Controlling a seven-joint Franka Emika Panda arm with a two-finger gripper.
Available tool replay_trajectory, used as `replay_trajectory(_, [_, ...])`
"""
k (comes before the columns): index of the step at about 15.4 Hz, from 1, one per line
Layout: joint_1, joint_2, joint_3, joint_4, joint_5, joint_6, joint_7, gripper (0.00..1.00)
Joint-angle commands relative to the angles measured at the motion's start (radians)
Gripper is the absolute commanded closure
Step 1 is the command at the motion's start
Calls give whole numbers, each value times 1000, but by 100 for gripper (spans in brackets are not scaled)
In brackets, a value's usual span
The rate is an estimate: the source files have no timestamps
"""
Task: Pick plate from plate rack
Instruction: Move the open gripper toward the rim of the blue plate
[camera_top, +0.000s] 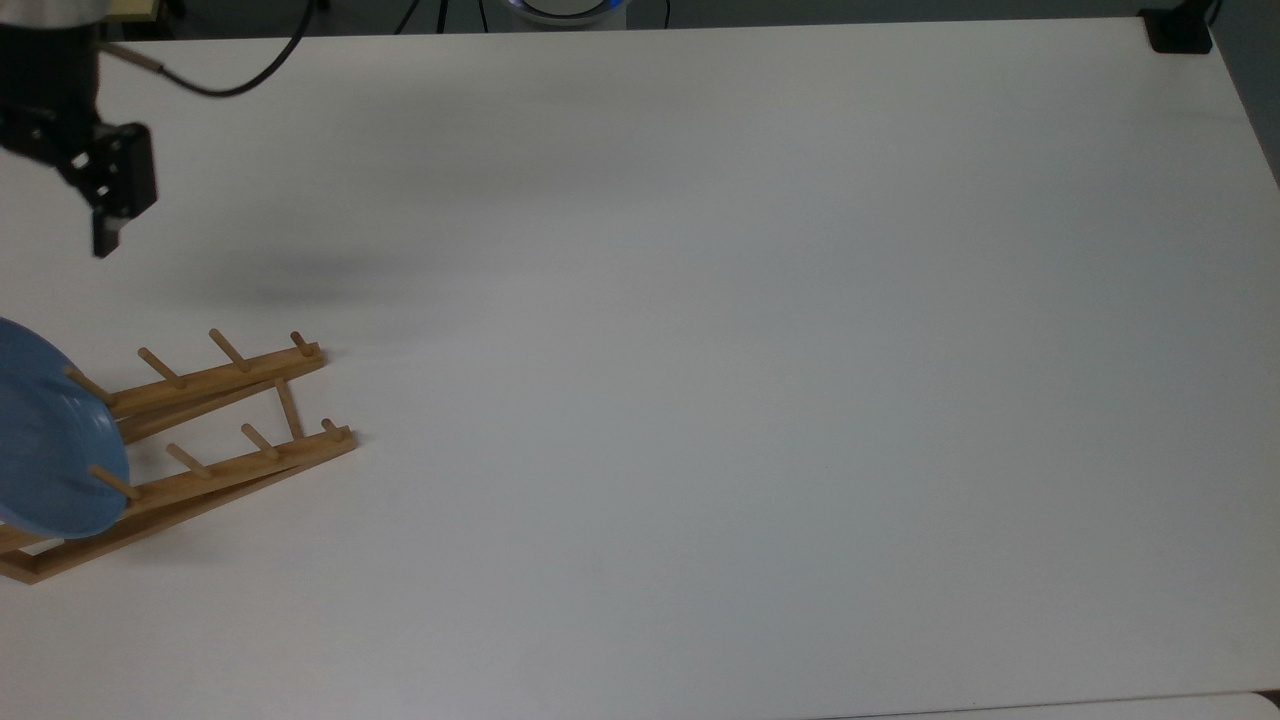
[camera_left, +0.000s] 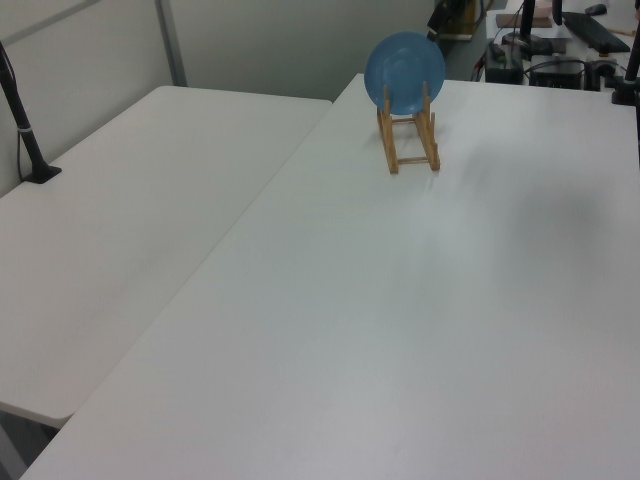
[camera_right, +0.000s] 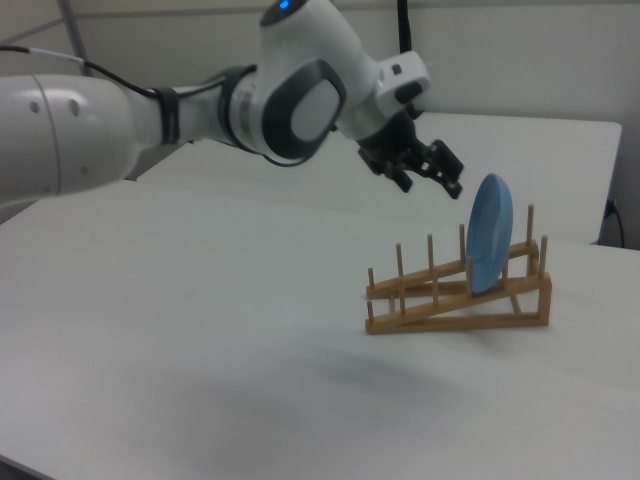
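Note:
The light-blue plate (camera_right: 489, 234) stands upright on edge between the pegs at the raised end of the wooden plate rack (camera_right: 460, 300). In the top view the plate (camera_top: 45, 440) is cut off by the left edge, with the rack (camera_top: 235, 455) running out to its right. In the left view the plate (camera_left: 404, 72) and rack (camera_left: 408, 145) sit at the far end of the table. My gripper (camera_right: 432, 183) hangs open and empty in the air, just above the plate's top edge and to the right view's left of it. One finger (camera_top: 104, 232) points down over the table beyond the rack.
The white table (camera_top: 700, 350) stretches wide to the top view's right of the rack. A black mount (camera_top: 1180, 30) sits on its far right corner. A second white table (camera_left: 130, 200) with a black post (camera_left: 25, 125) adjoins it in the left view.

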Motion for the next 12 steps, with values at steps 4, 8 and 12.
replay_trajectory(4, [-31,88,-1,-17,-6,236,99,4])
replay_trajectory(8, [-56,113,-1,-36,-6,348,161,4])
replay_trajectory(12, [-73,148,-1,-33,-7,419,187,10])
